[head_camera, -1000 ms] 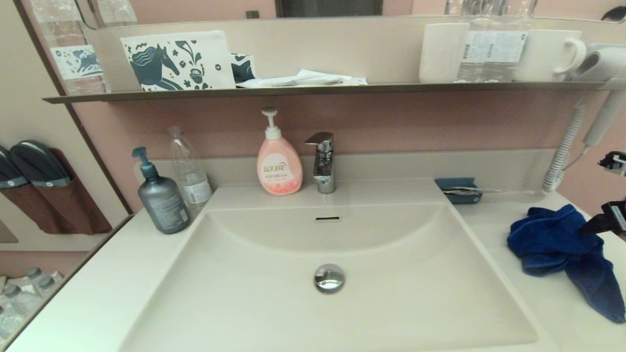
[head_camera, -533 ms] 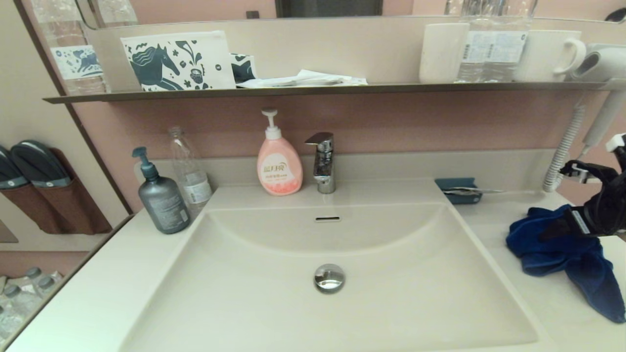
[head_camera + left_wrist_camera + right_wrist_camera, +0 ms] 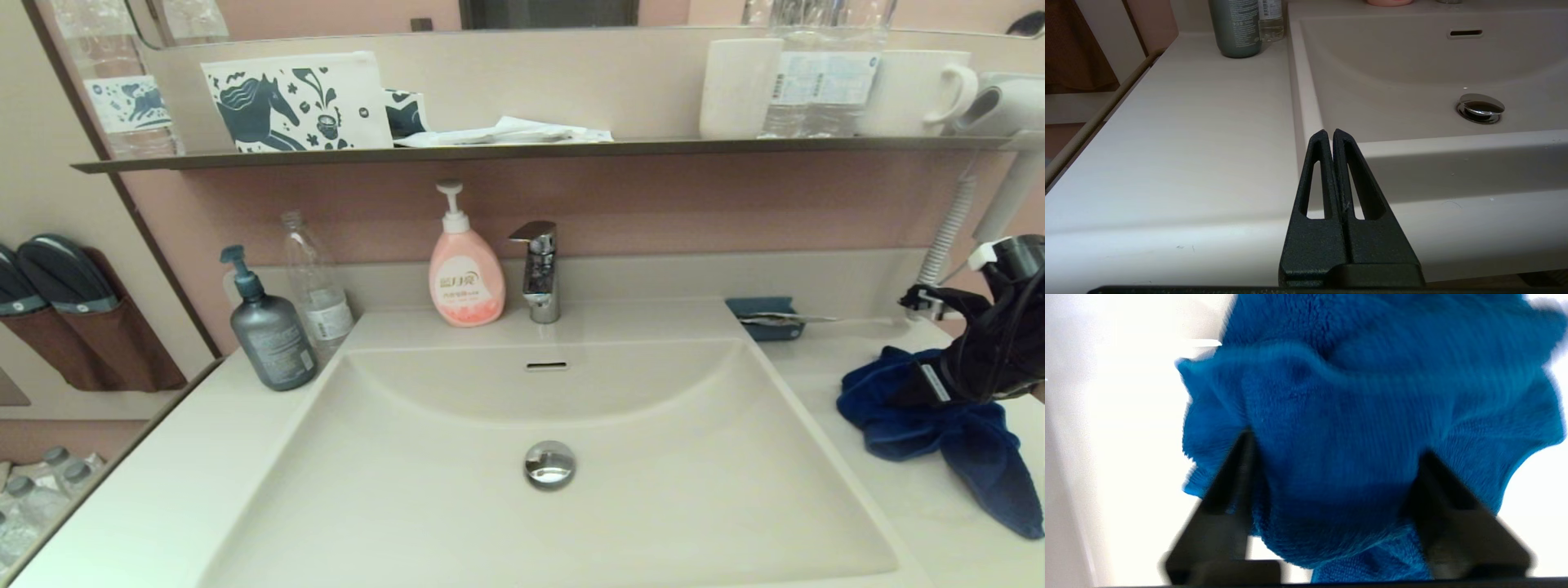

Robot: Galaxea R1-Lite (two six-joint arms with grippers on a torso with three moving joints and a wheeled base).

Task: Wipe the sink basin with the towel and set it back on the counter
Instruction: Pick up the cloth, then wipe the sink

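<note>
A crumpled blue towel [image 3: 882, 425] lies on the cream-white counter [image 3: 816, 367] to the right of the sink basin [image 3: 457, 506]. My right gripper [image 3: 910, 351] is down on the towel, open, with one finger on each side of a raised fold. In the right wrist view the towel [image 3: 1351, 396] bulges between the spread fingers of that gripper [image 3: 1335, 445]. The basin holds a chrome drain plug [image 3: 549, 464] and an overflow slot [image 3: 546, 365]. My left gripper [image 3: 1329, 132] is shut and empty, parked low at the counter's [image 3: 1188, 143] front edge.
A grey pump bottle [image 3: 269, 331], a clear bottle [image 3: 317, 286], a pink soap dispenser [image 3: 465, 273] and the faucet [image 3: 539, 269] stand behind the basin. A blue soap dish [image 3: 767, 317] and a coiled dryer cord [image 3: 939, 253] lie just behind the towel. A dark shelf [image 3: 531, 151] hangs above.
My right gripper has come in from the right edge, leftward and down onto the towel. The towel's near edge has shifted a little left. The left arm has not moved.
</note>
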